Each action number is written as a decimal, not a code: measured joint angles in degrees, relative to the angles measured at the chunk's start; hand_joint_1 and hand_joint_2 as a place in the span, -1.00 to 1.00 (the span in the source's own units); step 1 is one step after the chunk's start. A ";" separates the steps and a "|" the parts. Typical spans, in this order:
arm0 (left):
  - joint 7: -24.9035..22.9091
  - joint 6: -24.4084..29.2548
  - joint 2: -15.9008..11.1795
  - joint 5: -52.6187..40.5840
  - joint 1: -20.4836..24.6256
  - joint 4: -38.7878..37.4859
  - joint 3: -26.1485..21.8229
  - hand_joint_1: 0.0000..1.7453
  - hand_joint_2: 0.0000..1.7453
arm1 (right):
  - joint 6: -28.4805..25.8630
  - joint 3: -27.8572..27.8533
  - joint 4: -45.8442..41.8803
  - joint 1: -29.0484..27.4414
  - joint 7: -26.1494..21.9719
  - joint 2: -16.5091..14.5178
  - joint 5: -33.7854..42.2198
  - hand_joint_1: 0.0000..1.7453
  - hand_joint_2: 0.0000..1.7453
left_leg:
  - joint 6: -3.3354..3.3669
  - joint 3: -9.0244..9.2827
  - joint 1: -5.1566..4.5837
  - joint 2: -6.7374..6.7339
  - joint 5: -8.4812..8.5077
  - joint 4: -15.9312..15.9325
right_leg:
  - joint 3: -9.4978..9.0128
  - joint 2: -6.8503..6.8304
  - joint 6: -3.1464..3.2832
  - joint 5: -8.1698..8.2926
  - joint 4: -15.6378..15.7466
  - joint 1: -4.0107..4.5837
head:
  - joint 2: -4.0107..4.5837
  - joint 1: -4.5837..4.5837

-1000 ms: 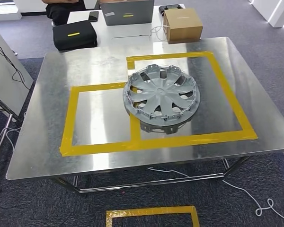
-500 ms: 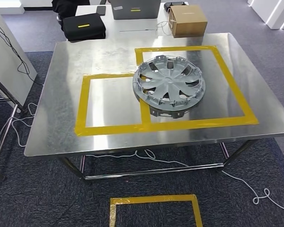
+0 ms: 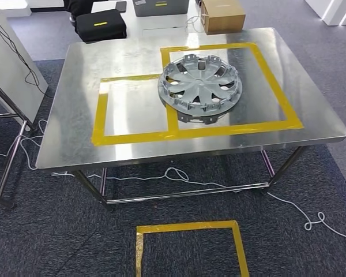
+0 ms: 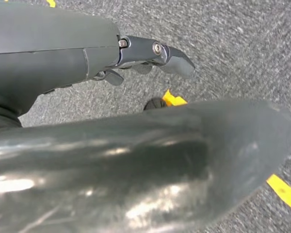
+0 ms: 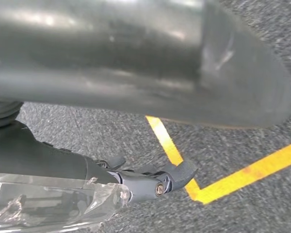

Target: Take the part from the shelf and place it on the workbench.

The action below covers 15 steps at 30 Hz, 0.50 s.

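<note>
While the whole head view has shifted, so the camera has backed off, we see the grey wheel cover (image 3: 200,88) lying flat on the steel surface (image 3: 71,98), straddling the yellow tape (image 3: 180,134); placing looks done. At the left wrist our left hand (image 4: 137,58) hangs empty, fingers apart. The right hand (image 5: 151,182) likewise.
</note>
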State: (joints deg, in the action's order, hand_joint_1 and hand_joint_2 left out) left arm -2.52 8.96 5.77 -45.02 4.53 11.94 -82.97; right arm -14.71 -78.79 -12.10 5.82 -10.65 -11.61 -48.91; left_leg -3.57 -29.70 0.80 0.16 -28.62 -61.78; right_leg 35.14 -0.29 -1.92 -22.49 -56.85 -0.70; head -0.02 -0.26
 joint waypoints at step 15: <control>0.05 -0.35 0.28 0.28 0.10 0.06 -0.03 -1.00 -1.00 | 1.15 -0.38 -0.03 -0.34 0.26 0.36 -0.30 -1.00 -1.00 | 4.09 -4.30 -1.25 -0.18 6.12 6.64 | -4.74 0.13 -1.08 -6.13 -7.10 0.39 | 0.00 0.51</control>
State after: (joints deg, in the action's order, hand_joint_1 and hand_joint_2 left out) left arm -2.47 8.61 6.05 -44.74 4.64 12.00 -83.00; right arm -13.56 -79.17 -12.13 5.48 -10.39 -11.26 -49.21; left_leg 0.52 -34.00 -0.45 -0.02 -22.50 -55.15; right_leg 30.39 -0.16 -3.00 -28.61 -63.95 -0.31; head -0.02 0.25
